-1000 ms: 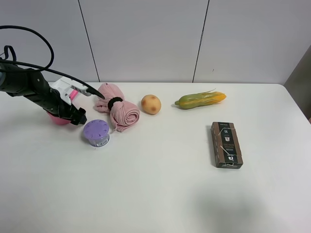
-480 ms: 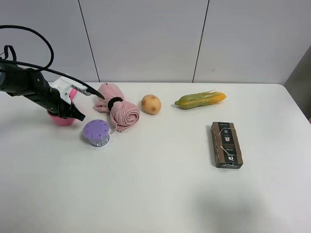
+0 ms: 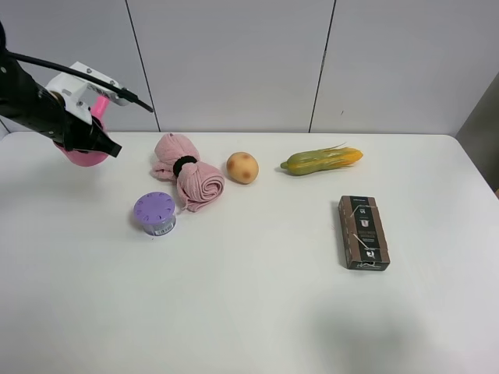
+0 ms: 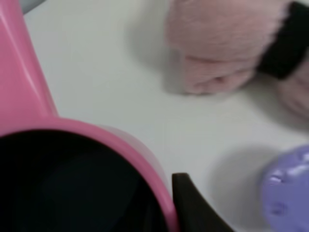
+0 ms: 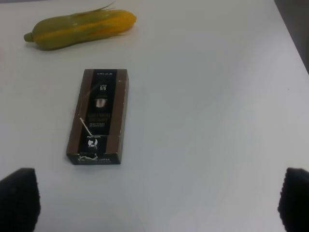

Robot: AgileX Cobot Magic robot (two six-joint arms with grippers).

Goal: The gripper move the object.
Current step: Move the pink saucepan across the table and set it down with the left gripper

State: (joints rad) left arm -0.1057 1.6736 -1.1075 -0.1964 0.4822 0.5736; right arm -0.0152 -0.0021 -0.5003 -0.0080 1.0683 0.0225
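The pink toy saucepan (image 3: 82, 155) hangs above the table at the far left, with its straight handle (image 3: 100, 105) pointing up. My left gripper (image 3: 87, 140) is shut on the pan's rim. In the left wrist view the pan's pink rim (image 4: 101, 140) and dark inside fill the lower left of the frame, with one black fingertip (image 4: 190, 205) outside the rim. My right gripper (image 5: 157, 203) is open and empty above the table, and it does not show in the exterior view.
A pink rolled cloth (image 3: 187, 173), a purple lidded container (image 3: 154, 213), a round orange fruit (image 3: 242, 167), a corn cob (image 3: 322, 160) and a dark box (image 3: 363, 232) lie on the white table. The box (image 5: 99, 116) and corn (image 5: 79, 29) show below the right wrist.
My left gripper has risen and moved back toward the far left, lifting the pink saucepan off the table. Nothing else has moved.
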